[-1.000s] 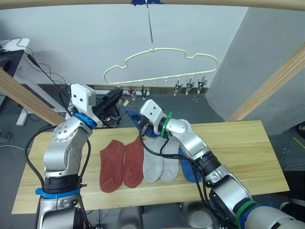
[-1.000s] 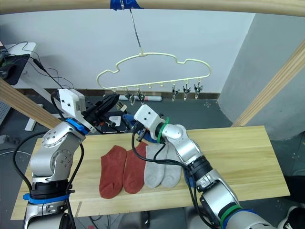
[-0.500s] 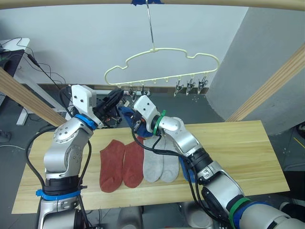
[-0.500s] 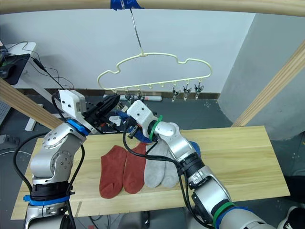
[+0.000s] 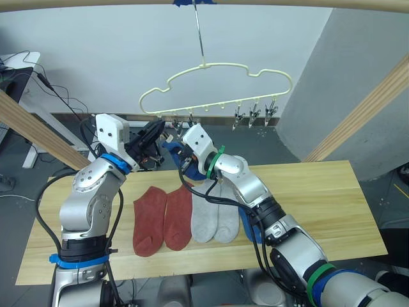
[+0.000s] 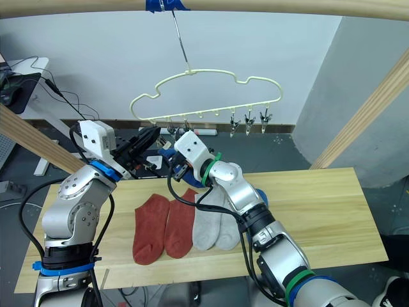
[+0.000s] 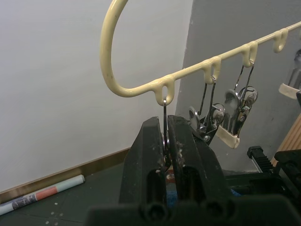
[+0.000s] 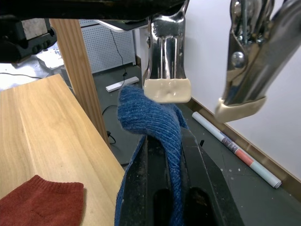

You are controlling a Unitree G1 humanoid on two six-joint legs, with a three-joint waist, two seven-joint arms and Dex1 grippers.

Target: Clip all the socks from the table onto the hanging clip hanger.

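Observation:
The pale-yellow clip hanger [image 5: 217,66] hangs from a hook above the table [image 5: 319,198]. My left gripper [image 7: 165,141] is shut on the hanger's leftmost clip [image 7: 164,110], also seen from the head [image 5: 157,128]. My right gripper [image 8: 164,148] is shut on a blue sock [image 8: 151,123], holding its top edge just under that clip's pale pad [image 8: 167,89]. From the head, this sock [image 5: 171,148] is raised behind the table. On the table lie two rust-red socks [image 5: 151,220], two grey socks [image 5: 204,220] and another blue sock [image 5: 248,228], partly hidden by my right arm.
A thick wooden rail [image 5: 287,5] crosses overhead, with slanted wooden beams at the left [image 5: 32,131] and right [image 5: 370,109]. More metal clips [image 5: 254,115] hang along the hanger's right side. A desk with cables [image 5: 19,64] stands at the far left.
My right gripper has carried the blue sock up and to the left, to just below the clip held by the left gripper. The left gripper has stayed in place.

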